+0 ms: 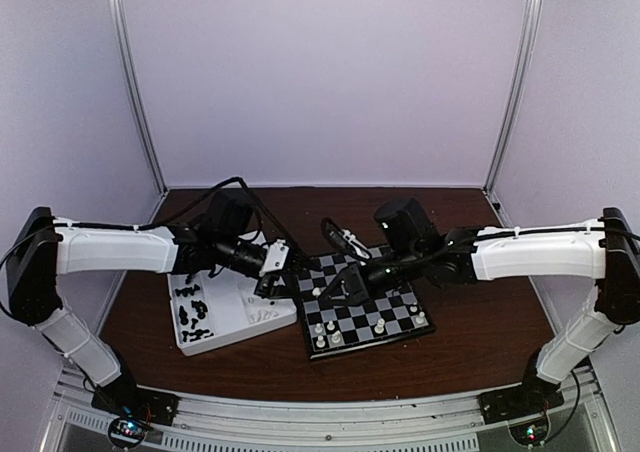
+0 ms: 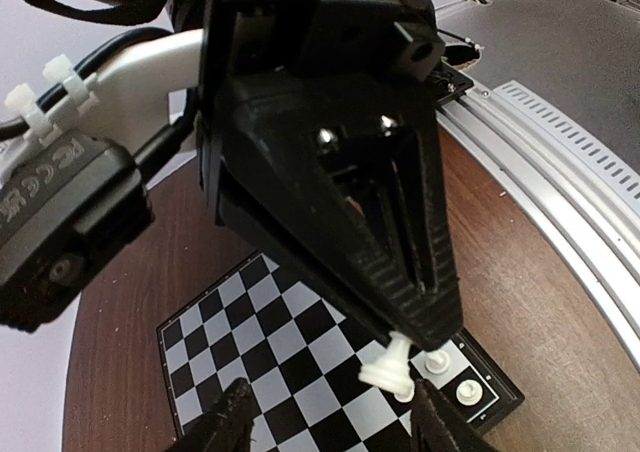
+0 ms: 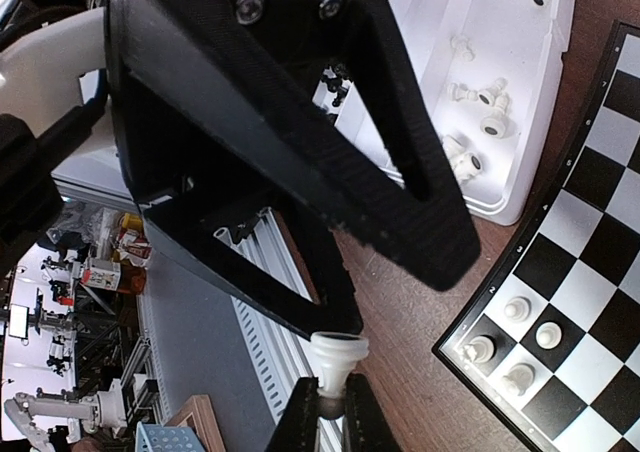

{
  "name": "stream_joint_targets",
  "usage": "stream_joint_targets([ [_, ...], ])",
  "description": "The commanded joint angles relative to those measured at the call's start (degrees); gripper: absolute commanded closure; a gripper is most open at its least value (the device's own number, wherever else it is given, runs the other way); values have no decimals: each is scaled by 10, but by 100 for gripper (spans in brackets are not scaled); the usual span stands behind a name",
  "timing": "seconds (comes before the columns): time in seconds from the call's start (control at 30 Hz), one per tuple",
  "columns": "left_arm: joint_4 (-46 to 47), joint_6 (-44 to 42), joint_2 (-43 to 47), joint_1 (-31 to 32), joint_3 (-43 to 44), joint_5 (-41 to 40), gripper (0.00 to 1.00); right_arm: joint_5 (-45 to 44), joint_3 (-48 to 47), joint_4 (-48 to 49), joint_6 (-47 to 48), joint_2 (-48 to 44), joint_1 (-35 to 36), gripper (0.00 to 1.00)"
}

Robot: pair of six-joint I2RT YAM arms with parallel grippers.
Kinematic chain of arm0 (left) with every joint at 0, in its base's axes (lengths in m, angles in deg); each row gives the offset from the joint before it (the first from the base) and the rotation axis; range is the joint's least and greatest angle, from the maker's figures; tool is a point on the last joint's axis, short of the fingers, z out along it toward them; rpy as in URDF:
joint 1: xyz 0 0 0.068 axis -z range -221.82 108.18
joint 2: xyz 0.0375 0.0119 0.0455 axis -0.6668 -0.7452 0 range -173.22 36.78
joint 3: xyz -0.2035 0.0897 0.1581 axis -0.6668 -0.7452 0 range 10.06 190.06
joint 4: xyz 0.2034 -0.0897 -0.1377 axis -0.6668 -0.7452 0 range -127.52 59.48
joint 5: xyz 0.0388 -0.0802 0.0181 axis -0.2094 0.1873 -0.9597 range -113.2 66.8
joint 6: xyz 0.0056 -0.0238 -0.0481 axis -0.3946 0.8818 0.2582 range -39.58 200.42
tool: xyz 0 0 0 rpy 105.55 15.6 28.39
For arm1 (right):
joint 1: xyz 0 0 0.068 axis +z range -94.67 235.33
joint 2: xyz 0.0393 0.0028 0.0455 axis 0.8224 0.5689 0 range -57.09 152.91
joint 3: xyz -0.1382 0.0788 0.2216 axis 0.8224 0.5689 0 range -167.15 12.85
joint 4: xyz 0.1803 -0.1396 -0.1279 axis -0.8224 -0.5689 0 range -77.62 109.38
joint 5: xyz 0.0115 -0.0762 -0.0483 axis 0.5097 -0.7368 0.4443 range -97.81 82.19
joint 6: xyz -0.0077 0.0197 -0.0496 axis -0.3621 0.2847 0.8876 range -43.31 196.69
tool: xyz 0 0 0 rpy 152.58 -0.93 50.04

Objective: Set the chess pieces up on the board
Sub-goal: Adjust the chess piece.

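Right gripper [image 3: 331,402]: closed on a cream-white plastic chess piece [image 3: 337,355] by its top, base free for seating on the black-and-grey checked board [image 2: 260,342]
Left gripper [image 2: 335,422]: open, empty

A white compartment tray [image 1: 233,309] is sitting on the dark brown wooden table [image 1: 470,357] just to the left of the left claw [image 1: 270,282], while a slotted aluminium rail [image 1: 330,414] is running along the table edge well behind that claw and pale lilac walls [image 1: 320,72] are standing beyond it.
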Motion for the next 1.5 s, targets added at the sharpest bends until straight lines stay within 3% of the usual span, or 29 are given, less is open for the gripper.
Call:
stream_joint_targets([
  [0.0,-14,-23,-19,3,26,37,47,21,-19,16,-5,12,-5,95],
  [0.2,-28,-42,-24,3,28,32,48,24,-11,32,-14,16,-15,95],
  [0.43,-34,-55,-32,4,35,42,64,35,-14,42,-19,30,-21,95],
  [0.6,-37,-58,-35,6,38,39,68,39,-13,49,-23,36,-26,94],
  [0.73,-38,-60,-41,6,41,34,80,40,-12,53,-25,37,-30,94],
  [0.87,-33,-60,-44,6,40,31,81,39,-9,58,-28,36,-37,94],
  [1.03,-24,-44,-57,6,44,18,83,32,4,75,-36,34,-46,84],
  [1.33,110,117,-70,6,26,-55,86,-25,48,133,-64,11,-50,64],
  [1.47,183,183,-62,6,-5,-95,85,-74,90,188,-97,-17,-50,61],
])
